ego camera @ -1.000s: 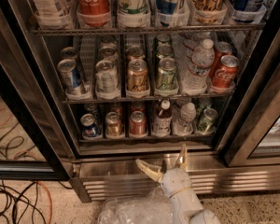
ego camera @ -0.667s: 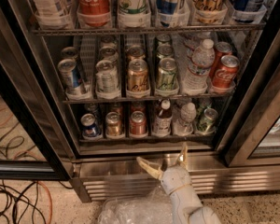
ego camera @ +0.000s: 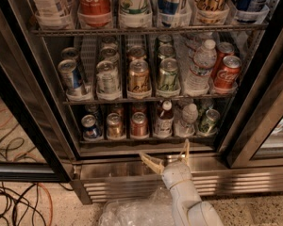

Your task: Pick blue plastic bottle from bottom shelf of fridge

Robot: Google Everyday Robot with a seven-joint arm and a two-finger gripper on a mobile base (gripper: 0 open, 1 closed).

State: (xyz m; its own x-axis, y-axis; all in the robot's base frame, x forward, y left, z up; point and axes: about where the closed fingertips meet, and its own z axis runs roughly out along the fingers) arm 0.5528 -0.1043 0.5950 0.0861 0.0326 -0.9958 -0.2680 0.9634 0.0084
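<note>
tool [ego camera: 166, 156]: released, prongs spread, below the bottom shelf [ego camera: 108, 141]
blue plastic bottle [ego camera: 164, 119]: white cap, pale label unreadable
red can [ego camera: 94, 0]: Coca-Cola

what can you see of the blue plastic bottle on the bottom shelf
The blue plastic bottle stands upright at the front of the bottom shelf, between a red can and a clear bottle. White screw cap, dark brown-red body, pale label. Nothing grips it: the gripper hangs below and in front, jaws open.
</note>
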